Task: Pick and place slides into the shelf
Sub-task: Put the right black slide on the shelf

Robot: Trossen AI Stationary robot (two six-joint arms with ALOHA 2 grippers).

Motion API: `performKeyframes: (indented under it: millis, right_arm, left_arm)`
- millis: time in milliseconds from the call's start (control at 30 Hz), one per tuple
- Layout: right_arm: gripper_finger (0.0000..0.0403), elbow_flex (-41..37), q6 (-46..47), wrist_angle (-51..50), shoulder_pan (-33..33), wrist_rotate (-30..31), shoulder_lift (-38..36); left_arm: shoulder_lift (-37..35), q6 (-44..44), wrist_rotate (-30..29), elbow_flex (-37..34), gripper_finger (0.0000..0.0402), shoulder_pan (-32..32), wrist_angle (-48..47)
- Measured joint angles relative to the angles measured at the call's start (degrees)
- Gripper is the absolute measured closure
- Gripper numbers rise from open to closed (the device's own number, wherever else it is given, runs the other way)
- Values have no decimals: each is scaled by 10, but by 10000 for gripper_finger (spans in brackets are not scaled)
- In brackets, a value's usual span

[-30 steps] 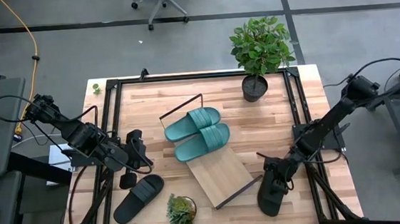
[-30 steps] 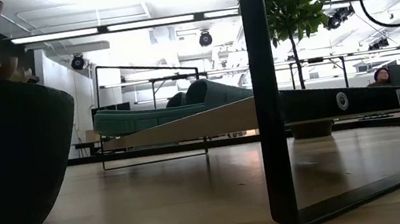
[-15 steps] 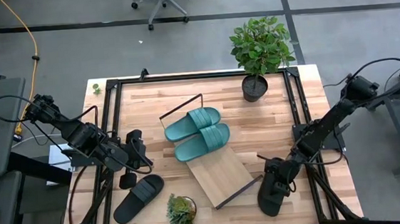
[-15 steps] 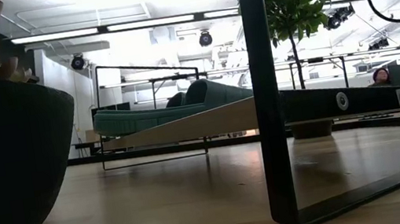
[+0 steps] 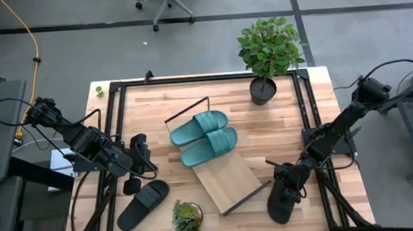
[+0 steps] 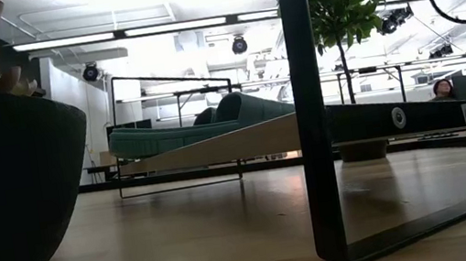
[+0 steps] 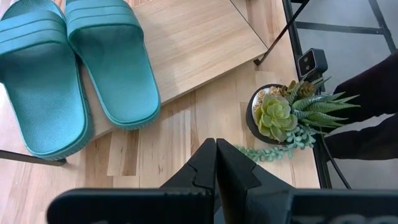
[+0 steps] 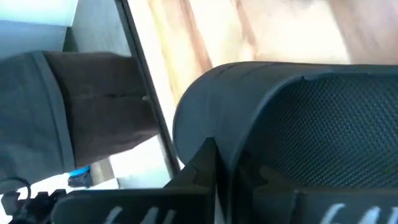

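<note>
- Slides half sorted, judging by the layout: two of four up on the shelf, two black ones left on the worktop (image 5: pixel 154 105).
- Nearest the front edge, on the right: one black slide (image 5: pixel 280 203) flat on the planks, just off the near corner of the shelf, with the right claw (image 8: pixel 214 155) down on it.
- Right claw pinched fully together, pressed against the slide's ribbed strap in its own wrist view; cannot tell whether any of the rubber is actually caught between the tips.
- Right arm stretched in from the right edge, angled down and forward, wrist low over that slide.
- Front left: the other black slide (image 5: pixel 142 204) lying apart, untouched, with a small succulent pot (image 5: pixel 187 216) between it and the shelf's near end.
- Just behind that slide: left claw (image 7: pixel 216 163) closed and empty, hovering over bare planks, pointed toward the shelf; left arm bent in from the left edge, waiting.
- Mid-worktop: shelf (image 5: pixel 230 178), level board on its wire frame, near half bare.
- Farther up the board: teal pair (image 5: pixel 203 136) side by side at the far end, already placed.
- Farthest back, right: leafy potted plant (image 5: pixel 268 51), clear of the work.
- Remaining, by estimate: lift the right black slide to the bare near half, then fetch the left one.
</note>
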Motion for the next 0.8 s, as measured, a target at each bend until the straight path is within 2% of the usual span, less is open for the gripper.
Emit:
performKeyframes:
  millis: [233, 600, 800]
  right_arm:
    - [402, 0, 33, -7, 0, -12, -47]
    - [402, 0, 88, -44, 0, -16, -166]
    - [403, 0, 105, -53, 0, 19, -231]
  left_arm:
    - [0, 0, 0, 0, 401, 0, 0]
    - [0, 3, 0, 0, 401, 0, 0]
    - [0, 3, -1, 0, 401, 0, 0]
